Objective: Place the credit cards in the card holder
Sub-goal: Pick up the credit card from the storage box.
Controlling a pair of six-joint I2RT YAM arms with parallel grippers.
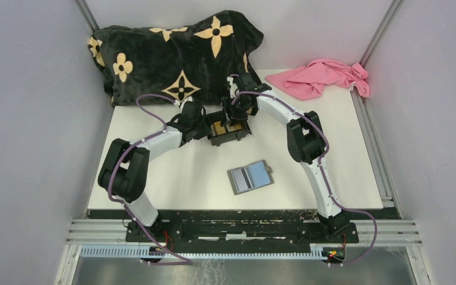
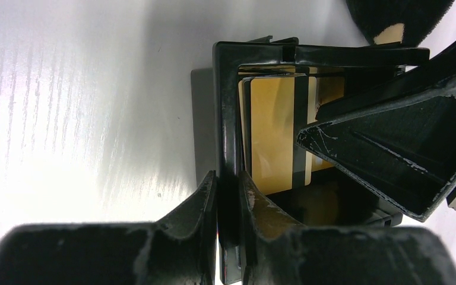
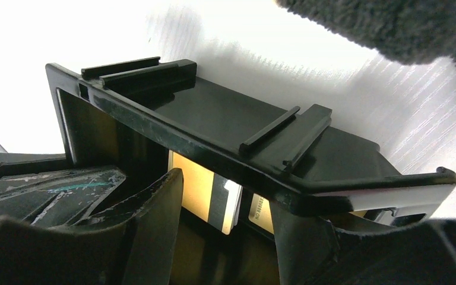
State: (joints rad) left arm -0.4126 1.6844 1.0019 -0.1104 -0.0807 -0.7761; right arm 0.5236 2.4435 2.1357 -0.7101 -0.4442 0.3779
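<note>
Card point(image 3: 200, 189) betw. R end effector point(image 3: 227, 197) jaws

Gold card point(image 3: 197, 185) mostly behind black box point(image 3: 214, 119) wall

The table point(image 1: 172, 181) bears black box point(image 1: 230, 138), card holder point(image 1: 250, 177), pink cloth point(image 1: 323, 77), flowered blanket point(image 1: 172, 53).

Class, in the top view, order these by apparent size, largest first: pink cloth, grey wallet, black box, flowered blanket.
1. blanket
2. pink cloth
3. wallet and box: they look about alike, and the box is partly covered, so I leave them unranked.
</note>
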